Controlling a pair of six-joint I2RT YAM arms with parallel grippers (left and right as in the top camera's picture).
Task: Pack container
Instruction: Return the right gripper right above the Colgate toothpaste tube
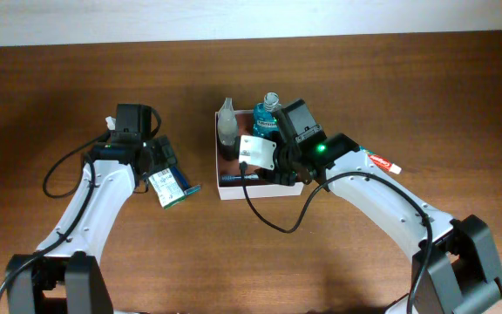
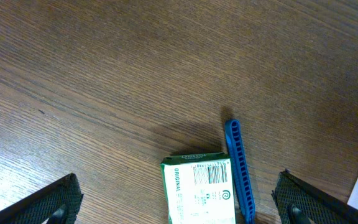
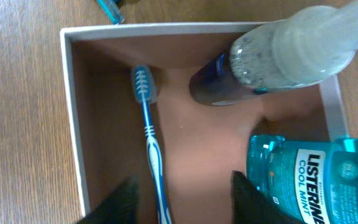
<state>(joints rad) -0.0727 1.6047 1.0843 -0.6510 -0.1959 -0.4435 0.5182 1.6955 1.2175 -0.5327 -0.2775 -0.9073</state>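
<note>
The container (image 1: 217,166) is a shallow white-walled box with a reddish-brown inside, at the table's middle. In the right wrist view a blue-and-white toothbrush (image 3: 149,137) lies flat on its floor beside the left wall (image 3: 73,124). My right gripper (image 3: 188,202) reaches into it, open, with the brush handle lying below the fingers. A teal mouthwash bottle (image 3: 309,174) and a clear bottle (image 3: 291,53) stand at the far side. My left gripper (image 2: 179,202) stands wide open over a green-and-white carton (image 2: 197,190) on the table, left of the container.
A blue razor (image 2: 238,168) lies against the carton's right side. A red-and-white tube (image 1: 382,161) lies on the table beside the right arm. A small teal item (image 3: 109,9) lies just outside the container's near left corner. Black cables trail from both arms.
</note>
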